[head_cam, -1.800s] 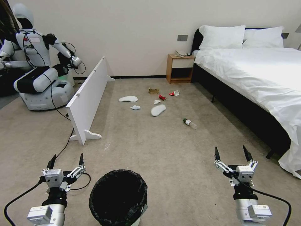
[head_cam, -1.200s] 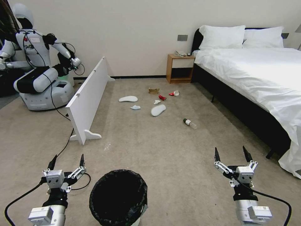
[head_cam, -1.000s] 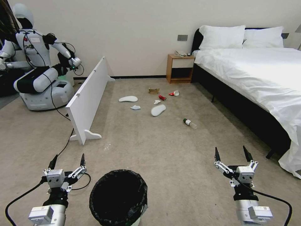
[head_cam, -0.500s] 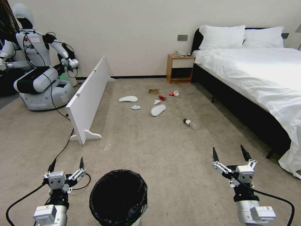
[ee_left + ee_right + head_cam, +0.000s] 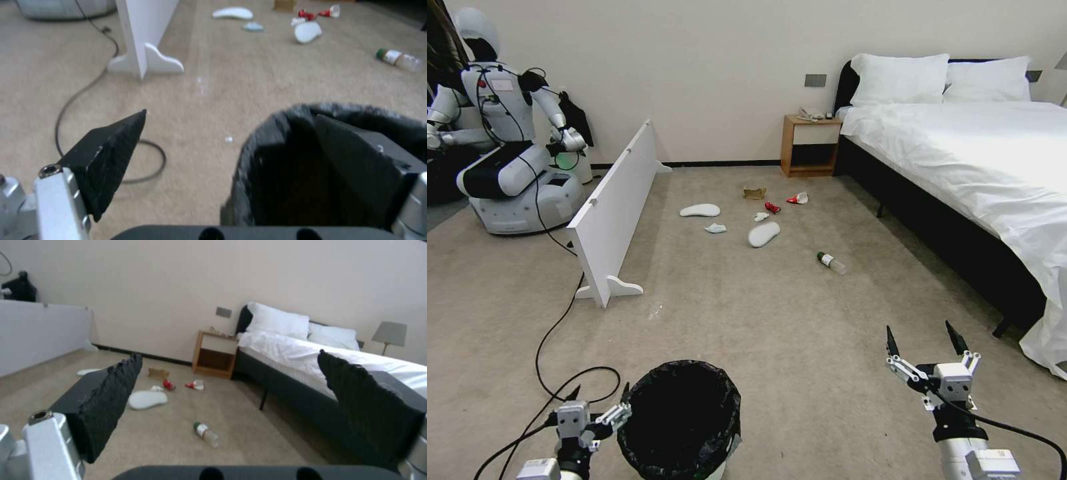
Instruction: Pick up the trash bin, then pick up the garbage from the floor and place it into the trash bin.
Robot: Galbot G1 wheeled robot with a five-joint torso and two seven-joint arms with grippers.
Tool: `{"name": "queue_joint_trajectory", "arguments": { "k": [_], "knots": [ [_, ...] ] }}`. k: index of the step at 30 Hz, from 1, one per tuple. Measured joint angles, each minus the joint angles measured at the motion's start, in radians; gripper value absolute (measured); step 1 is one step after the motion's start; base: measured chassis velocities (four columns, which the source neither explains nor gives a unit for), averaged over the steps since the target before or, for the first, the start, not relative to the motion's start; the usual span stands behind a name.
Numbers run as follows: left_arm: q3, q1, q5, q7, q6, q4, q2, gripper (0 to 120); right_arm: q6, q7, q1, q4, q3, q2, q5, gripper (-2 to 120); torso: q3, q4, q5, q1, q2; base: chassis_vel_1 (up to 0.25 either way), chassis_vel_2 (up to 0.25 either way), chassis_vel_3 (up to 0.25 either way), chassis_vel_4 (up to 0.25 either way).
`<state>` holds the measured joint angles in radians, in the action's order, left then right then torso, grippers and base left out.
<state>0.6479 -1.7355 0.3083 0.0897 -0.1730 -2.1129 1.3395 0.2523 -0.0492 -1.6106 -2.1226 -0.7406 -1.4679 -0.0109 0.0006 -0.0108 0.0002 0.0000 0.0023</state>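
The trash bin [image 5: 679,417], white with a black bag over its rim, stands on the carpet right in front of me. My left gripper [image 5: 599,393] is open and low at the bin's left rim. In the left wrist view one fingertip [image 5: 111,156] is outside the trash bin [image 5: 276,133] and the other sits over its opening. My right gripper [image 5: 919,333] hangs open and holds nothing, to the right of the bin. The garbage lies farther off: two slippers [image 5: 699,211] [image 5: 764,234], tissues [image 5: 715,228], a red wrapper [image 5: 772,207], a cup [image 5: 798,198], cardboard [image 5: 754,193], a bottle [image 5: 831,262].
A white board panel [image 5: 614,207] stands on the left, with another robot [image 5: 507,147] behind it. A black cable [image 5: 554,347] runs across the carpet near my left arm. A bed [image 5: 974,153] fills the right side, with a nightstand [image 5: 809,144] by the wall.
My left gripper has come down and moved right, up to the bin's left rim. The right gripper has dropped slightly. The other robot's arm has moved.
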Motion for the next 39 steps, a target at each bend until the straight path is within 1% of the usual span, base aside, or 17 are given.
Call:
{"name": "queue_joint_trajectory", "arguments": {
  "k": [3, 7, 10, 12, 13, 17, 19, 23, 26, 31, 32, 34, 35, 36, 37, 38, 39],
  "knots": [
    [-0.006, 0.001, 0.031, 0.005, -0.018, 0.020, -0.006, 100, 0.018, 0.000, -0.001, 0.006, 0.005, -0.011, -0.004, 100, 0.000, 0.0001, 0.0000, 0.000, 0.000, 0.000, 0.000, 0.000, 0.000],
    [-0.010, 0.001, 0.044, 0.009, -0.030, 0.028, -0.007, 100, 0.019, 0.000, -0.003, 0.006, 0.006, -0.013, -0.004, 100, 0.000, 0.0000, -0.0001, 0.000, 0.000, 0.000, 0.000, 0.000, 0.000],
    [-0.034, -0.001, 0.054, 0.018, -0.053, 0.059, -0.005, 100, 0.023, -0.001, -0.008, 0.011, 0.012, -0.018, -0.005, 100, 0.000, 0.0001, -0.0001, 0.000, 0.000, 0.000, 0.000, 0.000, 0.000],
    [-0.039, -0.001, 0.057, 0.019, -0.058, 0.066, -0.004, 100, 0.023, -0.001, -0.008, 0.012, 0.013, -0.018, -0.006, 100, 0.000, 0.0001, 0.0000, 0.000, 0.000, 0.000, 0.000, 0.000, 0.000],
    [-0.050, -0.001, 0.064, 0.022, -0.071, 0.084, -0.003, 99, 0.024, -0.002, -0.008, 0.014, 0.016, -0.020, -0.006, 100, 0.000, 0.0000, -0.0001, 0.000, 0.000, 0.000, 0.000, 0.000, 0.000],
    [-0.062, 0.006, 0.079, 0.025, -0.081, 0.107, -0.002, 98, 0.024, -0.002, -0.007, 0.014, 0.018, -0.021, -0.006, 100, 0.000, 0.0001, 0.0001, 0.000, 0.000, 0.000, 0.000, 0.000, 0.000],
    [-0.066, 0.020, 0.098, 0.025, -0.081, 0.124, 0.000, 98, 0.024, -0.004, -0.008, 0.014, 0.019, -0.021, -0.006, 100, 0.000, 0.0003, 0.0009, 0.000, 0.000, 0.000, 0.000, 0.000, 0.000],
    [-0.067, 0.046, 0.113, 0.020, -0.082, 0.146, 0.007, 98, 0.024, -0.005, -0.012, 0.014, 0.021, -0.021, -0.006, 100, 0.000, 0.0005, 0.0012, 0.000, 0.000, 0.000, 0.000, 0.000, 0.000],
    [-0.062, 0.096, 0.144, 0.016, -0.106, 0.176, 0.016, 98, 0.026, -0.009, -0.017, 0.014, 0.025, -0.023, -0.009, 100, 0.000, 0.0002, 0.0009, 0.000, 0.000, 0.000, 0.000, 0.000, 0.000],
    [-0.058, 0.125, 0.153, 0.009, -0.127, 0.191, 0.018, 98, 0.027, -0.011, -0.018, 0.014, 0.031, -0.026, -0.011, 100, 0.000, 0.0003, 0.0005, 0.000, 0.000, 0.000, 0.000, 0.000, 0.000],
    [-0.053, 0.135, 0.154, 0.008, -0.134, 0.197, 0.017, 94, 0.027, -0.012, -0.019, 0.014, 0.033, -0.027, -0.012, 100, 0.000, 0.0002, 0.0004, 0.000, 0.000, 0.000, 0.000, 0.000, 0.000],
    [-0.048, 0.141, 0.156, 0.008, -0.141, 0.202, 0.016, 92, 0.027, -0.012, -0.019, 0.014, 0.033, -0.028, -0.012, 100, 0.000, 0.0002, 0.0003, 0.000, 0.000, 0.000, 0.000, 0.000, 0.000],
    [-0.044, 0.144, 0.160, 0.006, -0.147, 0.205, 0.014, 88, 0.027, -0.012, -0.020, 0.014, 0.033, -0.028, -0.012, 100, 0.000, 0.0001, 0.0003, 0.000, 0.000, 0.000, 0.000, 0.000, 0.000],
    [-0.044, 0.144, 0.160, 0.006, -0.147, 0.205, 0.014, 88, 0.027, -0.012, -0.020, 0.014, 0.033, -0.028, -0.012, 100, 0.000, 0.0001, 0.0003, 0.000, 0.000, 0.000, 0.000, 0.000, 0.000],
    [-0.041, 0.144, 0.161, 0.001, -0.154, 0.206, 0.014, 81, 0.027, -0.012, -0.020, 0.013, 0.033, -0.028, -0.012, 100, 0.000, 0.0001, 0.0004, 0.000, 0.000, 0.000, 0.000, 0.000, 0.000],
    [-0.041, 0.144, 0.161, 0.001, -0.154, 0.206, 0.014, 81, 0.027, -0.012, -0.020, 0.013, 0.033, -0.028, -0.012, 100, 0.000, 0.0001, 0.0004, 0.000, 0.000, 0.000, 0.000, 0.000, 0.000],
    [-0.040, 0.144, 0.161, -0.001, -0.155, 0.207, 0.013, 76, 0.027, -0.012, -0.020, 0.013, 0.034, -0.028, -0.012, 100, 0.000, 0.0000, 0.0004, 0.000, 0.000, 0.000, 0.000, 0.000, 0.000]
  ]
}}
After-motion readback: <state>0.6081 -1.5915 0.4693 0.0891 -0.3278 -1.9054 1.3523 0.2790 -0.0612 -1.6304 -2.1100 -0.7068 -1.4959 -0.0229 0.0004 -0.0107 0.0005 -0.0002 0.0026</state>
